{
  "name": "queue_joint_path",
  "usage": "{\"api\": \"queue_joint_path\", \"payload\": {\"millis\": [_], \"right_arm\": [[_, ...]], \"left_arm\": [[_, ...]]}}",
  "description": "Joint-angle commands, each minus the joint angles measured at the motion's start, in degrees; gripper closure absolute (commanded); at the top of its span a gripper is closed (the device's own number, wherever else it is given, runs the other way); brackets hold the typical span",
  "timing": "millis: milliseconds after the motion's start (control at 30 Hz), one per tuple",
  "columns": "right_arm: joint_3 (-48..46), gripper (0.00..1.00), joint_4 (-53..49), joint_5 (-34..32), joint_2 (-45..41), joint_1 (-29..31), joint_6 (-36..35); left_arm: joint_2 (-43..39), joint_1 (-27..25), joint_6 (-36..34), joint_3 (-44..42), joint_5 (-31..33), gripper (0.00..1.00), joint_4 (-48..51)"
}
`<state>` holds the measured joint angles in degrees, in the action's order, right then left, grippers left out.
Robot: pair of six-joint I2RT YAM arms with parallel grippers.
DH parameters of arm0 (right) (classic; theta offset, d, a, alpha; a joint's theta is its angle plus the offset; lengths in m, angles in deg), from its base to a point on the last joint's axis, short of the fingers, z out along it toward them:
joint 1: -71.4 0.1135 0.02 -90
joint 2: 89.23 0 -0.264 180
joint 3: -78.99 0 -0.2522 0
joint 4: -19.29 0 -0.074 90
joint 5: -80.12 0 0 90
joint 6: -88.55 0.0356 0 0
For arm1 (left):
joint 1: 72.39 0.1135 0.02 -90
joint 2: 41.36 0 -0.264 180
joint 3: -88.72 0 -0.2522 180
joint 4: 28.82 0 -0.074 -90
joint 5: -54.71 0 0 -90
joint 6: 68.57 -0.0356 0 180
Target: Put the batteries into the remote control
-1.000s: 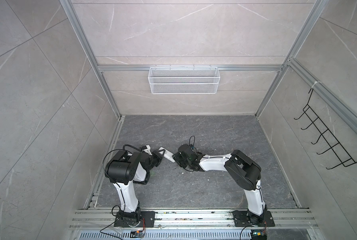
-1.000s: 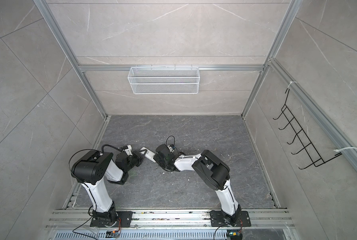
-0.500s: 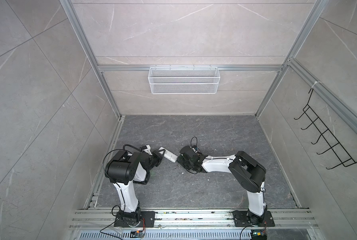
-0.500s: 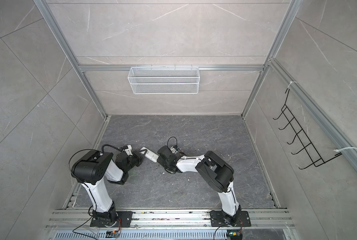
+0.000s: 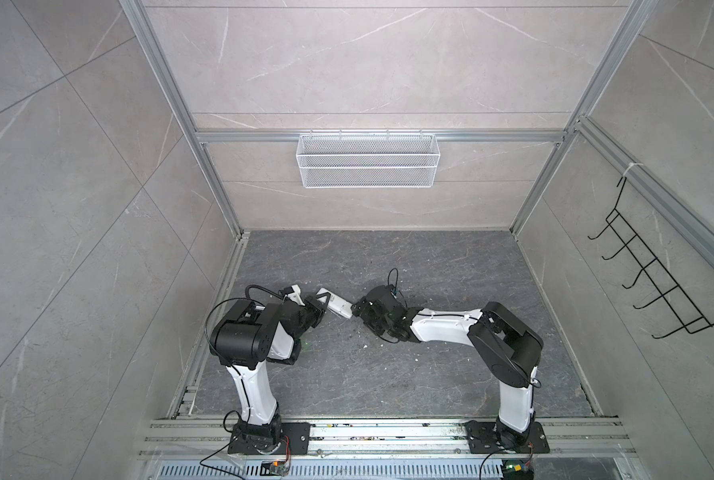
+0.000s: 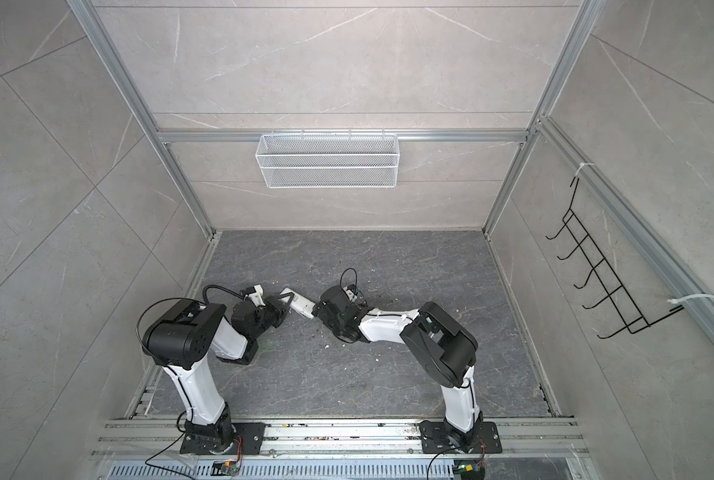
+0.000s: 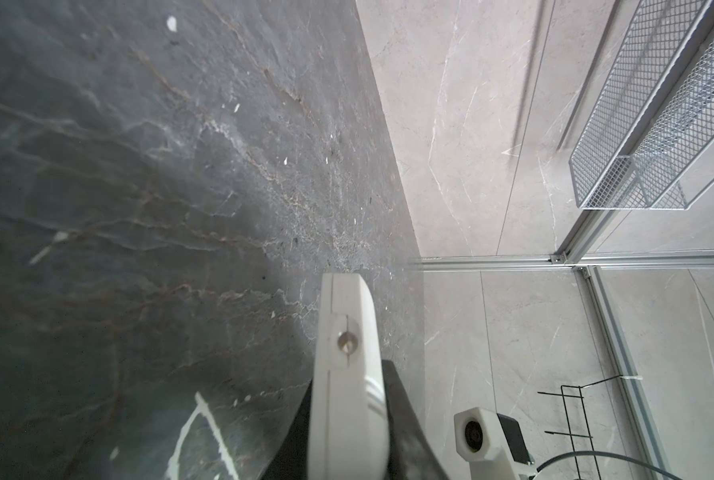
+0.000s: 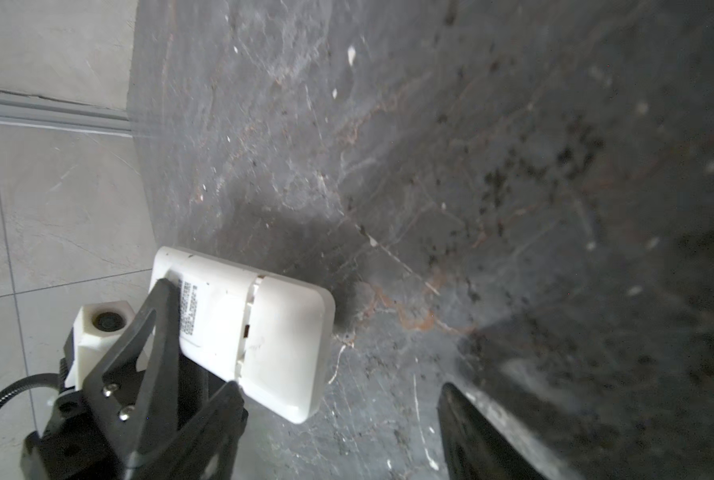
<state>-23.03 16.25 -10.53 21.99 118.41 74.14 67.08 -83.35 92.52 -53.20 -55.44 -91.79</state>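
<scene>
Remote [image 8: 264,328] in L end effector [image 8: 197,336]

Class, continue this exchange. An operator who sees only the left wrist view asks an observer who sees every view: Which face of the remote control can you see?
Observer: The back. In the right wrist view the remote control shows a printed label.
Operator: Where is the right gripper?
Observer: In a top view the right gripper sits at the remote's free end, jaws apart, clamping nothing.
Operator: Any loose batteries?
Observer: None shows in any view.
</scene>
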Motion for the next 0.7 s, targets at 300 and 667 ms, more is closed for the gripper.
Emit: {"api": "queue_joint_path", "payload": {"millis": [300,667], "right_arm": [[0.7,0.24,14.8,11.3,3.0,-5.5,-2.1],[8.1,0.27,18.6,18.2,10.0,-8.5,-0.7]], "left_arm": [[6.1,0.3,6.6,13.4,-7.8,1.0,-4.4],[7.8,-0.5,8.8,15.7,-7.6,1.0,-4.4]]}}
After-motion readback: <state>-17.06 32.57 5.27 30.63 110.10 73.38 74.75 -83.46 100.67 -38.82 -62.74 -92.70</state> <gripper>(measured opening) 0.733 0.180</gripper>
